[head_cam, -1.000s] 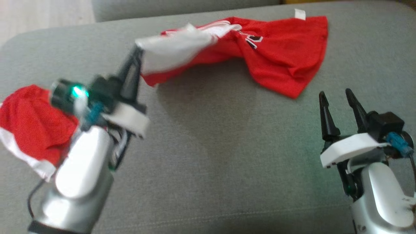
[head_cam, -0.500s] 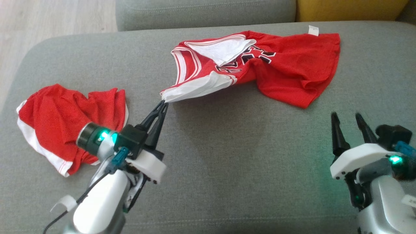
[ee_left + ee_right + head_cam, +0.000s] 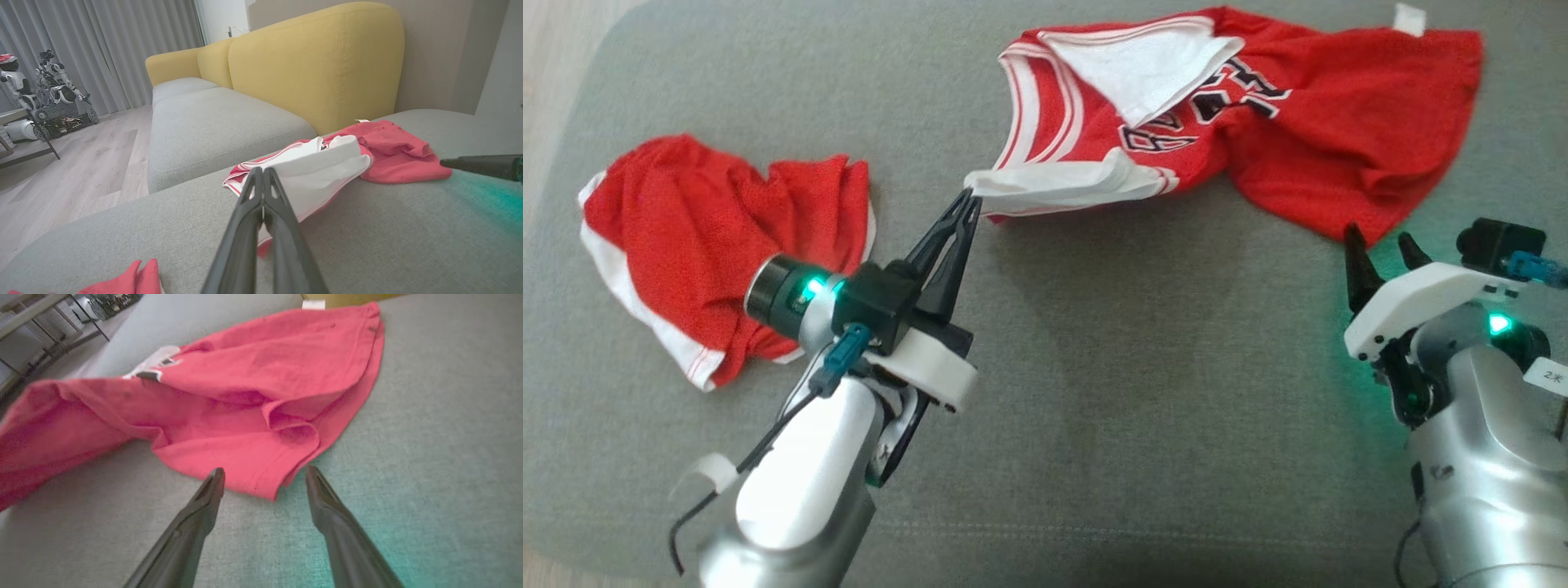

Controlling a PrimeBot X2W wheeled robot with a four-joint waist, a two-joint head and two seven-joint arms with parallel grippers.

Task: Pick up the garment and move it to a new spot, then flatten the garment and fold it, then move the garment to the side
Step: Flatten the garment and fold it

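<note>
**Jersey down on the cushion, second gripper arriving at the hem**

Left gripper (image 3: pixel 966 202) is pressed together on the white edge (image 3: pixel 1062 181) of the red jersey (image 3: pixel 1339 139). The left wrist view confirms it, fingers shut with cloth between them. A second ago that edge was lifted and blurred in motion. Now the jersey lies crumpled across the far side of the grey cushion (image 3: pixel 1135 367), lettering partly creased. The head camera has shifted meanwhile, so much of the apparent drift belongs to the view, not the cloth.

Right gripper (image 3: pixel 1380 245) is spread wide and holds nothing. Half a second ago it stood clear of the jersey. Now its tips sit just beside the lower hem corner (image 3: pixel 265 488), which shows between the spread fingers in the right wrist view.

Second red garment (image 3: pixel 711 237) is bunched at the left, apart from the jersey.

Judgement: the relocation looks about done, and flattening comes next. With one end pinched and the other gripper lined up on the hem, a two-armed stretch seems likely. The hem is not yet gripped.
</note>
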